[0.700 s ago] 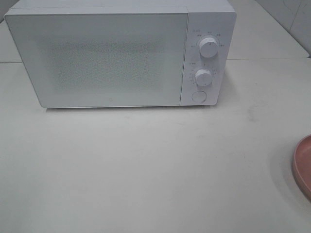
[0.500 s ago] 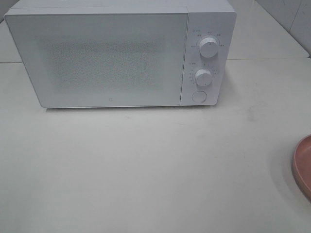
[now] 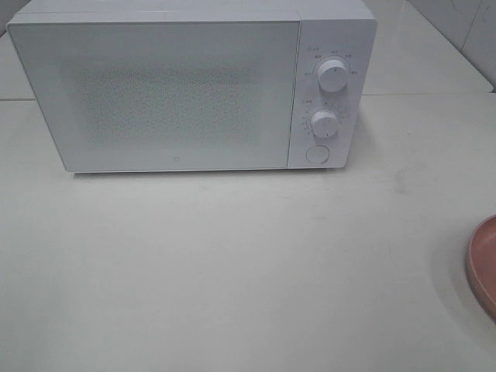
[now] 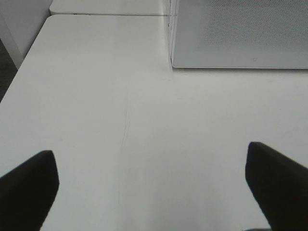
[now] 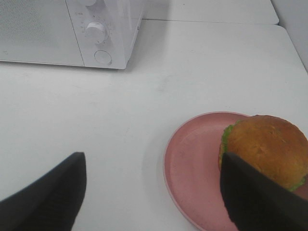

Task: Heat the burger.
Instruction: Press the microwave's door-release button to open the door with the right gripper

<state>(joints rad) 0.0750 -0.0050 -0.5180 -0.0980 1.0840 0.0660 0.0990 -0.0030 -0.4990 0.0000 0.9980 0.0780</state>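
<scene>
I see the burger (image 5: 264,149) only through the right wrist camera. It has a glossy, golden-brown domed bun with a frill of green lettuce showing beneath it. It sits on a pink plate (image 5: 192,168), on the half away from the microwave (image 3: 194,85), at the near right of the counter (image 3: 232,263) and well apart from the oven. One dark finger of the right pincer (image 5: 154,192) covers the burger's near edge, and I cannot make out any layers under the lettuce. The picture's edge trims the bun's far side.

The high camera catches only a sliver of the plate's rim at its right border, so the burger falls outside that view. Neither arm shows there.

The right pincer is spread wide and holds nothing. One finger is in front of the burger and the other is over bare counter. The left pincer (image 4: 151,185) is also spread wide and holds nothing, above bare counter near the microwave's left front corner.

The microwave door is shut, and I cannot see anything through its dotted panel.
</scene>
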